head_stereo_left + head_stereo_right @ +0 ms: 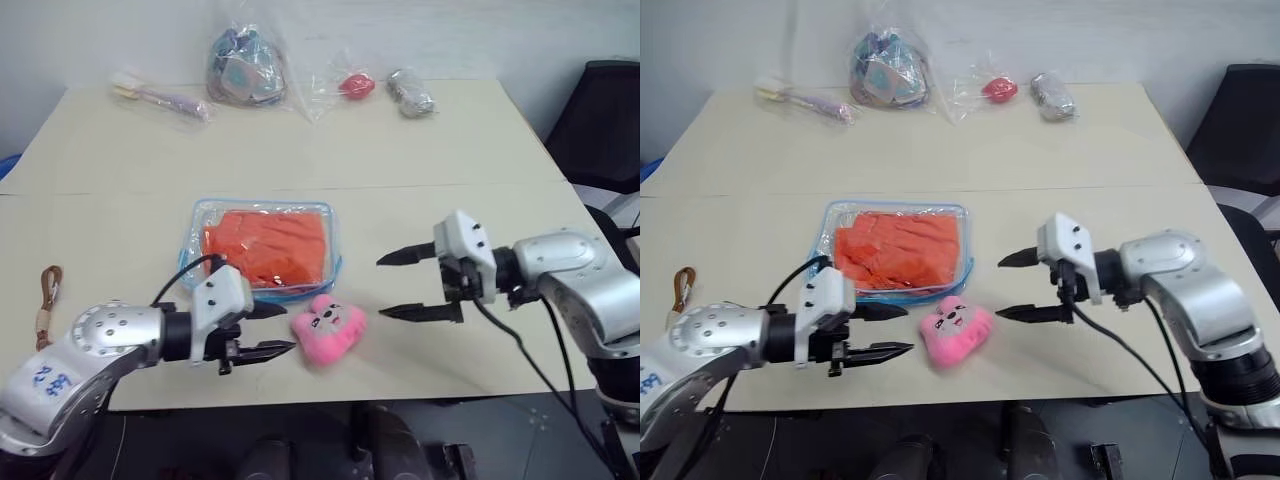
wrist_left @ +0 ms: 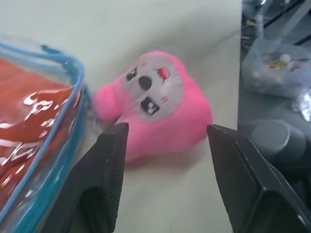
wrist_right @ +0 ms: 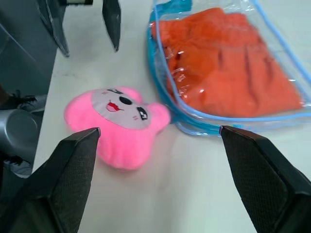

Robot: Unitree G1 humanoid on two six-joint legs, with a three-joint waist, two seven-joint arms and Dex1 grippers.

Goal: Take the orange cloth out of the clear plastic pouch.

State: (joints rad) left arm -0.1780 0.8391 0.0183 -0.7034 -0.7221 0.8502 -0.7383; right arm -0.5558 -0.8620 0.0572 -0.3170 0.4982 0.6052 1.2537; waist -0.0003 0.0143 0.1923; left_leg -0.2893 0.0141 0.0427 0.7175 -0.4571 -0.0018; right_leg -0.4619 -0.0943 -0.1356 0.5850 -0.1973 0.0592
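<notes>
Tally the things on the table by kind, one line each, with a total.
Wrinkly clear bags of small items at the far edge: 4
clear plastic pouch: 1
orange cloth: 1
pink plush toy: 1
brown strap: 1
Total: 8

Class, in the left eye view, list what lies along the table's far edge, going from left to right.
Bag with a purple stick-like item → bulging bag of mixed small items → bag with a red object → small silvery wrapped bundle.
</notes>
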